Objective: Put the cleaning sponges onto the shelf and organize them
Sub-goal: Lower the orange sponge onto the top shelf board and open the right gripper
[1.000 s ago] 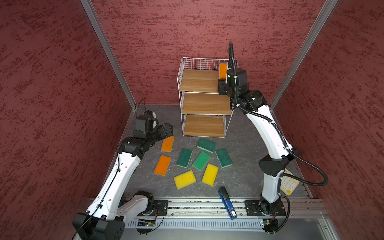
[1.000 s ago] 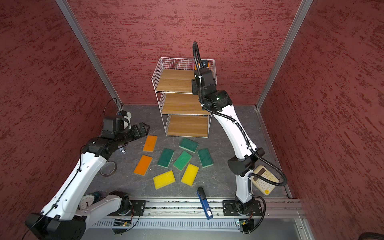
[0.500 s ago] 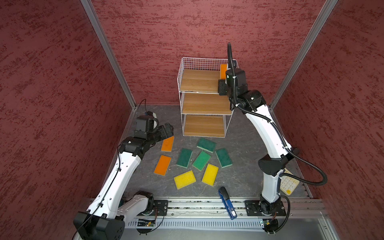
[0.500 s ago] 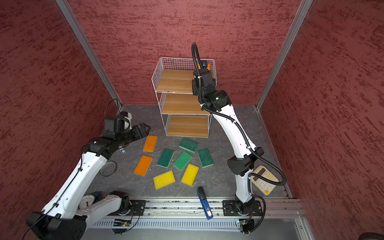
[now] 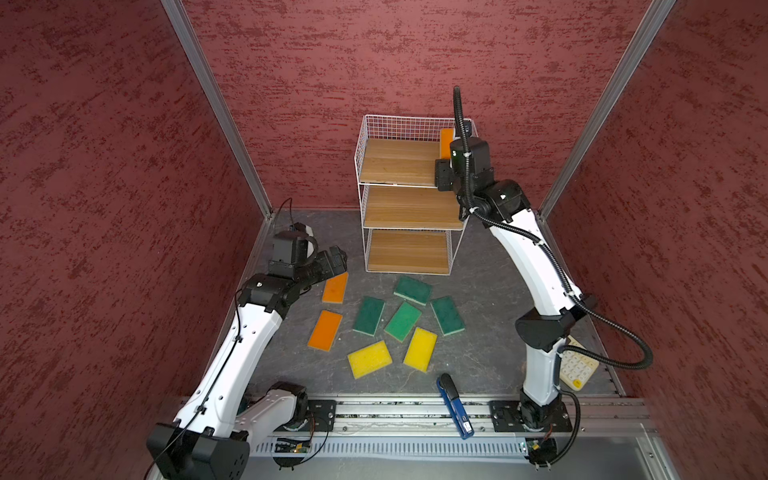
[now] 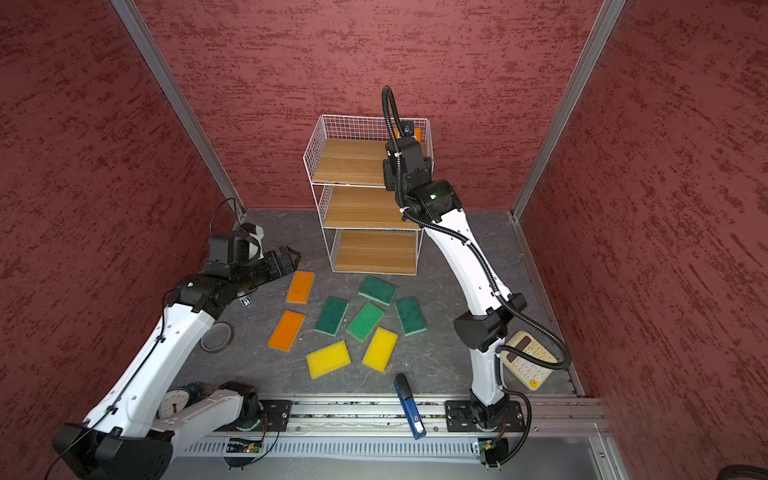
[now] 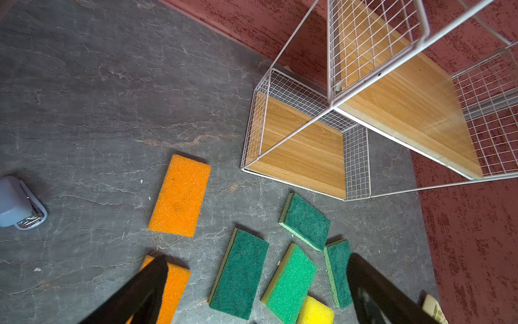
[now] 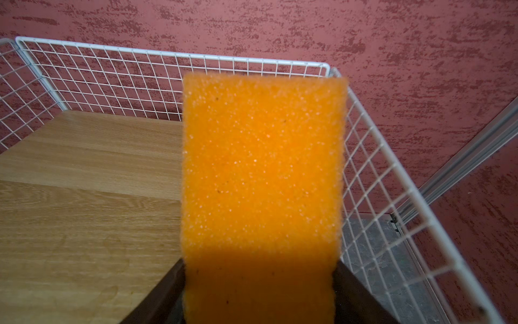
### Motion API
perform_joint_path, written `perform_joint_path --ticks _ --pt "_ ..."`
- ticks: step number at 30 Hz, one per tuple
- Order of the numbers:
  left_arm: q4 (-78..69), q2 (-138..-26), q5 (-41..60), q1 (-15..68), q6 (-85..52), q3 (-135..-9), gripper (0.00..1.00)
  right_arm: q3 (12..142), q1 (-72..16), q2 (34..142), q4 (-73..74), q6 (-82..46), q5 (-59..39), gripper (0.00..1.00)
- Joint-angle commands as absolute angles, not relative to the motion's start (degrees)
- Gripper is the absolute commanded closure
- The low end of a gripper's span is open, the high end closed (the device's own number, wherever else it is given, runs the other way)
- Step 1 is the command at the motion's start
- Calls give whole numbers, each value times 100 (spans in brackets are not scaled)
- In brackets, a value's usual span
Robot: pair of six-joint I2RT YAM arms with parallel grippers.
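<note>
Left to right: tape roll (image 6: 217,337) on the floor. Left gripper (image 6: 293,257), jaws wide open, well above the floor just left of the far orange sponge (image 6: 300,286). Loose sponges (image 6: 365,321) lie scattered before the shelf (image 5: 405,164). Right gripper (image 8: 259,277), jaws clamped on the held orange sponge (image 8: 262,168), is over the top board's far right corner, beside the wire wall (image 8: 392,202). Calculator (image 6: 525,361) at near right.

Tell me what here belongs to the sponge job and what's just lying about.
Job: shelf; gripped sponge in right gripper; orange sponges, green sponges, yellow sponges on table.
Lying about: calculator, blue tool, tape roll, dial, small grey object.
</note>
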State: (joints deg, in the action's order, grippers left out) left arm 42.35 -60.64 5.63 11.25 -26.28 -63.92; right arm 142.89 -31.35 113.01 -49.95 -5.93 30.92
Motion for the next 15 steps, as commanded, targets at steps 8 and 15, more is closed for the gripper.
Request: perform_joint_path --ticks 8,15 --pt "4274 -6029 466 1081 -2633 -6375 0 14405 -3103 11417 -5109 -456 3238 26" --pt "4363 -6003 431 1059 -2600 -6403 0 14401 -3103 11374 -5116 -487 3340 22"
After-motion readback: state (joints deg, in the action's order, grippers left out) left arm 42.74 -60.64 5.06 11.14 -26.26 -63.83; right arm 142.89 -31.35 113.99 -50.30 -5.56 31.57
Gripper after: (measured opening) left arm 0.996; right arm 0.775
